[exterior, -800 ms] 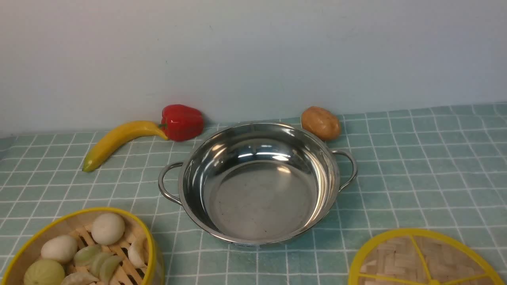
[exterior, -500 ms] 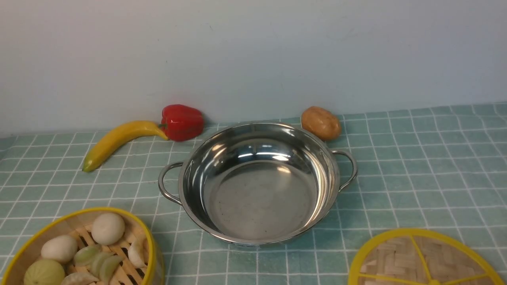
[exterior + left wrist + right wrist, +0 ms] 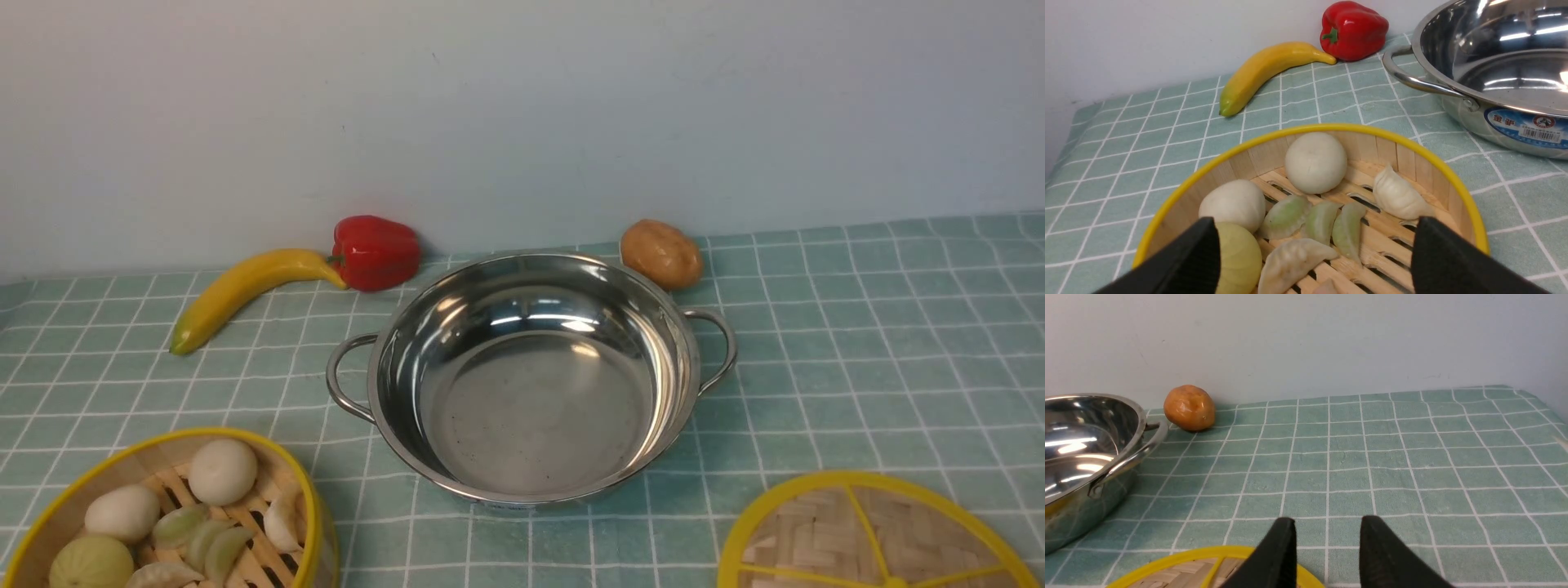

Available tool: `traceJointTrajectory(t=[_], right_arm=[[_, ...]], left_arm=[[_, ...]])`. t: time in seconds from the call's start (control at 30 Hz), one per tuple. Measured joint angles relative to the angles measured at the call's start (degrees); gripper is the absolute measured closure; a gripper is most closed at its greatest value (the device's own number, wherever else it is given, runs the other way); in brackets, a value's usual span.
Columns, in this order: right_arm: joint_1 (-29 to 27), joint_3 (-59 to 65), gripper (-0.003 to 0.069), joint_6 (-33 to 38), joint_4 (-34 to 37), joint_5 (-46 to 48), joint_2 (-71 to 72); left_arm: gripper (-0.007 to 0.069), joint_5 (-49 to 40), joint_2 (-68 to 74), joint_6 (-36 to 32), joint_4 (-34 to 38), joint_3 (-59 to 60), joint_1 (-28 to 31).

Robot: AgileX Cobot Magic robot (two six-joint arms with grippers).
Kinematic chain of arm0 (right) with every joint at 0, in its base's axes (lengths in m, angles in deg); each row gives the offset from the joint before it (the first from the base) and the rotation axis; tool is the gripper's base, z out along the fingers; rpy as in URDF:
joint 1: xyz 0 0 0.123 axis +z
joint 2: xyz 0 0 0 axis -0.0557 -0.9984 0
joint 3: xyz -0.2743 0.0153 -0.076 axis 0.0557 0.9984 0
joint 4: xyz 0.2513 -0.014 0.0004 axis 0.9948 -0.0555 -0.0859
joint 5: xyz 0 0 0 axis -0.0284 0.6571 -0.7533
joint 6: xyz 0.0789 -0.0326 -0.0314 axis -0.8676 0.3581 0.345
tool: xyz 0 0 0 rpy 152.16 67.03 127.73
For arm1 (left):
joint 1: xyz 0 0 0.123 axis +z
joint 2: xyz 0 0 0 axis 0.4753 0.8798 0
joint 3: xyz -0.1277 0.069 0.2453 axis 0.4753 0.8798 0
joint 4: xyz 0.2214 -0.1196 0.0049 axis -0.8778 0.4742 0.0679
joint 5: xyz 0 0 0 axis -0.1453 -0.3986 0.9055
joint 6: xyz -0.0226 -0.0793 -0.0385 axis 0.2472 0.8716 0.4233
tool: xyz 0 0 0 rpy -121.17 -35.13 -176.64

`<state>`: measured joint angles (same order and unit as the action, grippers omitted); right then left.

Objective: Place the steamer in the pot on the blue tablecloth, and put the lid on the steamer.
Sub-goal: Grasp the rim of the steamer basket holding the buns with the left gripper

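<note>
The stainless-steel pot point(image 3: 535, 482) sits in the middle of the blue tablecloth point(image 3: 816, 351), its two loop handles pointing left and right, with nothing inside it. At the near left is the steamer point(image 3: 324, 531), its yellow rim circling white buns point(image 3: 222, 472), a yellowish-green bun point(image 3: 91, 562), green dumplings point(image 3: 181, 527) and pale dumplings point(image 3: 282, 523) on a slatted floor. The woven lid point(image 3: 816, 531) lies flat at the near right, apart from the pot. Along the far side, a banana point(image 3: 245, 286) curves toward a red pepper point(image 3: 375, 253), left of the pot, while a brown potato point(image 3: 661, 254) rests behind the pot's right side. The left fingers point(image 3: 1314, 253) stand wide apart, holding nothing; the right fingers point(image 3: 1327, 547) are also parted and hold nothing.
</note>
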<state>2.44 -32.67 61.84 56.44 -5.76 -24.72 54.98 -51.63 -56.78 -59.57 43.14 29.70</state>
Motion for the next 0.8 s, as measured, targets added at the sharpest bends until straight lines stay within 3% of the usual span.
traceJointTrajectory(t=[0.33,0.5,0.7,0.8], right_arm=[[0.0,0.0,0.0419,0.0,0.0,0.0,0.0],[0.0,0.0,0.0419,0.0,0.0,0.0,0.0],[0.0,0.0,0.0419,0.0,0.0,0.0,0.0],[0.0,0.0,0.0419,0.0,0.0,0.0,0.0]], left_arm=[[0.0046,2.59,0.0,0.6,1.32,0.0,0.0],[0.0046,6.29,0.0,4.28,11.07,0.0,0.0],[0.0046,16.13,0.0,8.99,30.93,0.0,0.0],[0.0046,19.32,0.0,9.57,36.19,0.0,0.0]])
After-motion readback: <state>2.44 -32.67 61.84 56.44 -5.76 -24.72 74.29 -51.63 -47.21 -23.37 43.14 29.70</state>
